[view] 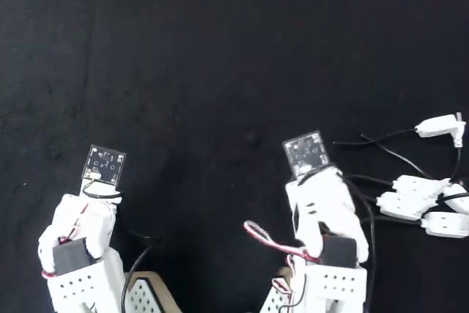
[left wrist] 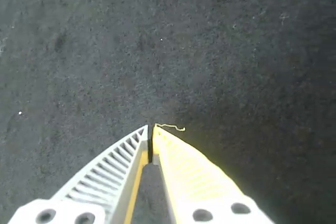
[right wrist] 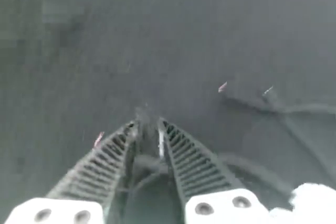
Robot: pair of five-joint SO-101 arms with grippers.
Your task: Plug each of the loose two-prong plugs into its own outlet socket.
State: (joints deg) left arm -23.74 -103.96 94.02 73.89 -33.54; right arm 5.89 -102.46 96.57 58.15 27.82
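Left gripper point(left wrist: 151, 129) is sitting clenched, tips touching, holding nothing, over bare black table point(view: 220, 71); right gripper point(right wrist: 148, 127): can't tell its state. White plug and socket bodies point(view: 419, 207) are lying bunched just beside the right arm on its outer side, near the view's right edge; can't tell plug from socket there. Lone white plug point(view: 438, 126) is lying farther out, long axis across the table, black cable point(view: 381, 153) trailing back toward the arm. Right arm is nearer; left is sitting well apart. Probably calling for a short outward swing; cables are crowding that side, open room lying ahead.
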